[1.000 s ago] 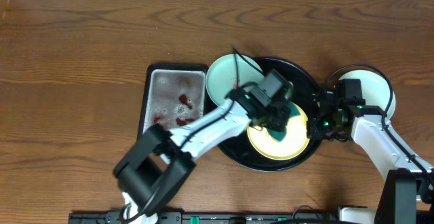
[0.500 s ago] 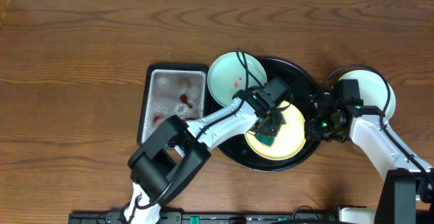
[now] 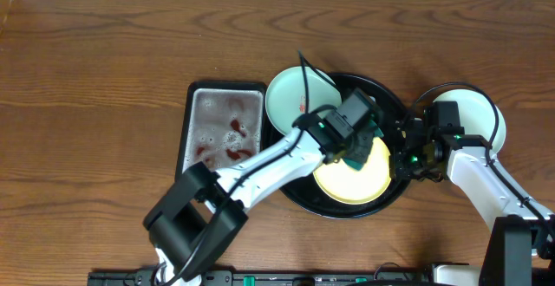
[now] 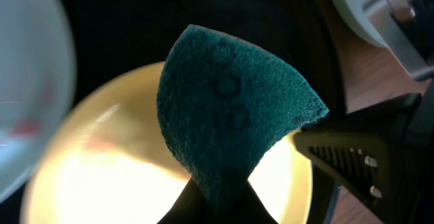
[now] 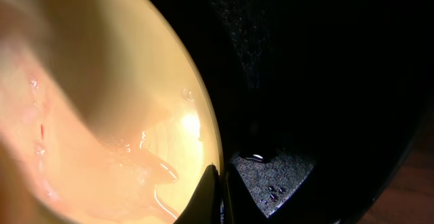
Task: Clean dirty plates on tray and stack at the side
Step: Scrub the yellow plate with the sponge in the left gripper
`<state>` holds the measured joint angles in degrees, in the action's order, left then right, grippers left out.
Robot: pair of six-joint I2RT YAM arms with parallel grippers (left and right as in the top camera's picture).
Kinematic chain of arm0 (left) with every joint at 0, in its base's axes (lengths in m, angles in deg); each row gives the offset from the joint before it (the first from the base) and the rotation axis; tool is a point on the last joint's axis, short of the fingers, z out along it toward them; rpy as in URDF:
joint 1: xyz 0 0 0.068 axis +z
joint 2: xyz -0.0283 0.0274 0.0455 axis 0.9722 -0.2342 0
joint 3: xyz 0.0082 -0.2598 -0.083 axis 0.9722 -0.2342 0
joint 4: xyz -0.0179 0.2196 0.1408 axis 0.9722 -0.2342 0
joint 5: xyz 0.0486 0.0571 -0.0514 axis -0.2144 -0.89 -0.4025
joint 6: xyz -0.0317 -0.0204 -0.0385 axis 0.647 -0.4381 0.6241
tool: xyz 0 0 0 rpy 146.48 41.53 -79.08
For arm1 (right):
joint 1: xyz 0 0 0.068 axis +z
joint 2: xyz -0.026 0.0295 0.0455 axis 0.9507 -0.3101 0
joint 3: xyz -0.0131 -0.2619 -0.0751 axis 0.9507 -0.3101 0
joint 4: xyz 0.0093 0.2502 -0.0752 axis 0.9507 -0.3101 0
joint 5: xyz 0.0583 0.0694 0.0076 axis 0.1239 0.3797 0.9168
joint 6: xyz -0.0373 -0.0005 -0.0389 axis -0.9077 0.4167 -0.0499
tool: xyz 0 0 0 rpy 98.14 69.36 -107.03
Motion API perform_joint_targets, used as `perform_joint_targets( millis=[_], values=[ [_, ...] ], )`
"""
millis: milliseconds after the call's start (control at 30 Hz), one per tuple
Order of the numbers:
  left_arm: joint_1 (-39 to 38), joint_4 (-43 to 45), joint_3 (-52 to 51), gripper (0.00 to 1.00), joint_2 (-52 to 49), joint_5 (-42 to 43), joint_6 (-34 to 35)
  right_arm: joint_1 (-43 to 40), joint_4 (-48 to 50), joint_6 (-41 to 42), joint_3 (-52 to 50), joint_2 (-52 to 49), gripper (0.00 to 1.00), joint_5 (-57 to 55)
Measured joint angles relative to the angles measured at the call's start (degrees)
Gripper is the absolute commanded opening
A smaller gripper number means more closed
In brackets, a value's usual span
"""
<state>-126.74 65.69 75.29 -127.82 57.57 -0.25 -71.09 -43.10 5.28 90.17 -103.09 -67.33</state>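
Gripping a dark-green scouring sponge (image 4: 230,108) between closed fingers, the left gripper (image 4: 218,200) hung over the 1 o'clock part of the yellow round plate (image 3: 347,182). That plate lay in the 6 o'clock half of the large round black tray (image 3: 386,108). The right gripper (image 5: 215,183) had its fingers together, apparently pinching the yellow plate's rim at 3 o'clock, where a wet pinkish film showed. A smeared pale-blue plate (image 3: 290,104) overlapped the tray's rim at 10 o'clock. A second pale-blue plate (image 3: 481,117) sat on the wooden table (image 3: 104,78) at 3 o'clock, just beside the tray. A rectangular grey metal tray (image 3: 189,139) holding reddish water stood at 9 o'clock.
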Motion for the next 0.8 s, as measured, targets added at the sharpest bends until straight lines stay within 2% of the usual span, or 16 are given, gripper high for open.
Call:
perform_joint_targets(
  millis=[300, 767, 800],
  values=[
    [-1.16, -2.89, -0.02, 0.08, -6.40, -0.02, 0.44, 0.00, -0.26, 0.00, 0.00, 0.00, 0.01, 0.02],
    [4.68, -12.26, 0.02, 0.08, -3.26, -1.90, -2.40, 0.07, -0.46, 0.00, 0.00, 0.00, 0.02, 0.44],
    [5.14, -12.37, -0.07, 0.07, -1.75, -1.90, -2.69, 0.07, -0.44, 0.00, 0.00, 0.00, 0.04, 0.44]
  ],
)
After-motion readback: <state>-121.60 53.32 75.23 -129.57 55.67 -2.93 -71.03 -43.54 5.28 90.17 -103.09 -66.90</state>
